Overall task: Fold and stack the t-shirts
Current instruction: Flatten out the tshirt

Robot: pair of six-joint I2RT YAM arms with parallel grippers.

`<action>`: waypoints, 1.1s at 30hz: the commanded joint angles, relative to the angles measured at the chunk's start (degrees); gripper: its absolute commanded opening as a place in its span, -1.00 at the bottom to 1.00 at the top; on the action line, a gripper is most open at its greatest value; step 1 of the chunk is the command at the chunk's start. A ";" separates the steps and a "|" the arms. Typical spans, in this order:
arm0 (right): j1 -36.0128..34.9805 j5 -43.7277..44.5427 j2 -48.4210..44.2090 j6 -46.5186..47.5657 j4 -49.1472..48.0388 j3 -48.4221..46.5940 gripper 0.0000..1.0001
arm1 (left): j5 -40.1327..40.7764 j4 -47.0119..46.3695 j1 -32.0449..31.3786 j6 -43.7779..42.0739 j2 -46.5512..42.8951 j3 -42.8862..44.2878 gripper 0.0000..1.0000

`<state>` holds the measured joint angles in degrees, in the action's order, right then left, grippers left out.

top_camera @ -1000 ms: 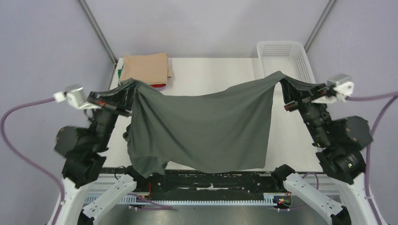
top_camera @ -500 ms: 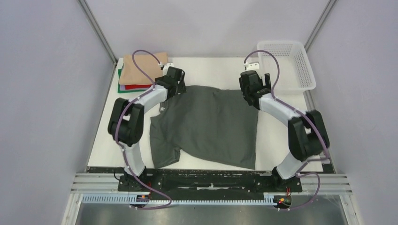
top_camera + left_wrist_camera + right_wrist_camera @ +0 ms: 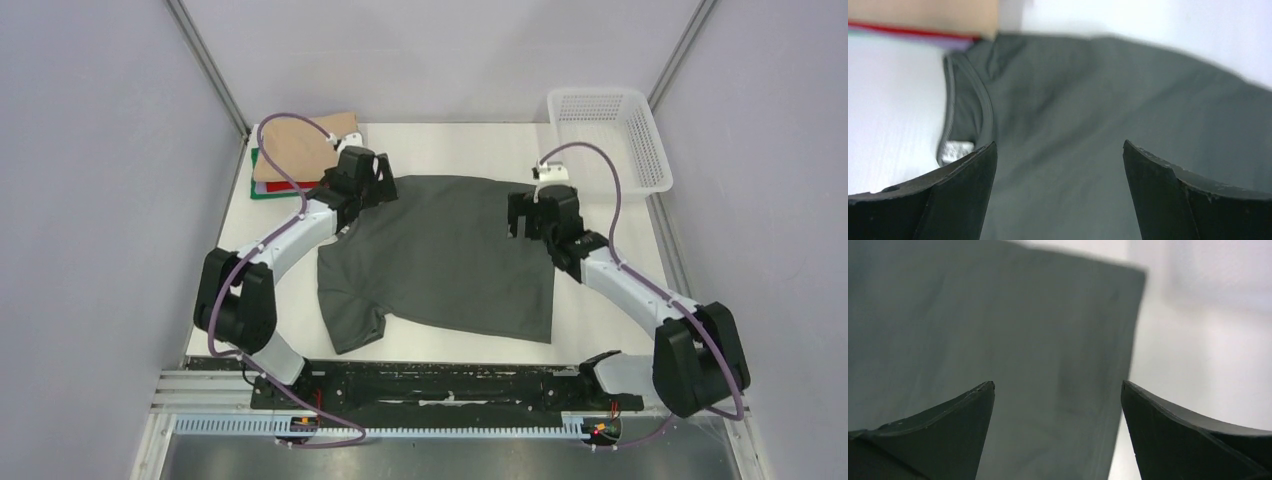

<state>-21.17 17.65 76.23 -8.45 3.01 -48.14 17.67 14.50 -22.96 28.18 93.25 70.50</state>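
A dark charcoal-grey t-shirt (image 3: 440, 265) lies spread flat on the white table, collar toward the left. My left gripper (image 3: 372, 185) hangs open over the shirt's far-left corner by the collar (image 3: 968, 110), nothing between its fingers (image 3: 948, 200). My right gripper (image 3: 530, 215) stands open above the shirt's far-right part, close to its right edge (image 3: 1130, 340), also holding nothing. A stack of folded t-shirts sits at the back left, with a tan one (image 3: 300, 150) on top and red and green edges (image 3: 262, 190) below it.
A white lattice basket (image 3: 610, 130) stands at the back right corner. Bare white table (image 3: 1198, 355) shows right of the shirt. Grey walls and slanted frame poles enclose the table. Both arms reach in from the near rail.
A second ago both grippers held the grey shirt stretched in the air. It now lies flat on the table, and both grippers have opened and let go.
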 commanded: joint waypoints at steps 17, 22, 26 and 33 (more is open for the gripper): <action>-0.83 -12.27 -0.16 -11.49 -8.84 22.97 0.96 | -13.43 -8.67 -2.08 9.13 4.38 -17.17 0.99; 2.83 -11.22 5.23 -11.00 -9.93 20.69 0.96 | -12.51 -7.15 -1.96 8.39 11.22 -11.52 0.99; 5.10 -10.14 8.91 -10.37 -10.74 17.29 0.96 | -12.12 -5.38 -1.50 7.42 16.42 -5.18 0.99; 6.29 -9.97 5.63 -9.52 -10.34 12.52 0.96 | -12.40 -1.86 -1.72 4.31 14.98 2.05 0.99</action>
<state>-15.25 6.59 84.82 -18.39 -9.34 -33.58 5.69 9.19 -24.71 34.48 110.56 70.65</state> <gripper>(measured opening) 0.979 0.994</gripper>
